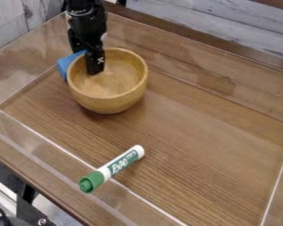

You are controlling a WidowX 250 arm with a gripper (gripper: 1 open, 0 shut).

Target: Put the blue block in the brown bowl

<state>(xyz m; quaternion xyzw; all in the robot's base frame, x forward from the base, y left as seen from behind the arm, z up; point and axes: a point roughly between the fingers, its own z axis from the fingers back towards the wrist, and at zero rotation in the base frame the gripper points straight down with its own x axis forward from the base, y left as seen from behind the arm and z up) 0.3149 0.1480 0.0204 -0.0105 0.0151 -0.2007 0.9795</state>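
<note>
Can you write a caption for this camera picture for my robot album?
Open pincer reaches into the brown bowl, blue block just outside its rim.

Small blue block (68, 63) outside, against brown wooden bowl's (109, 93) left rim, bowl upright on table

You are looking at the gripper (95, 60) pointing down at the far-left rim of the brown bowl (109, 81), its jaws standing wide. The blue block (71, 63) is lying outside the bowl, touching its left wall. A green-and-white marker pen (110, 168) is lying well apart on the wooden table (203, 132).
</note>
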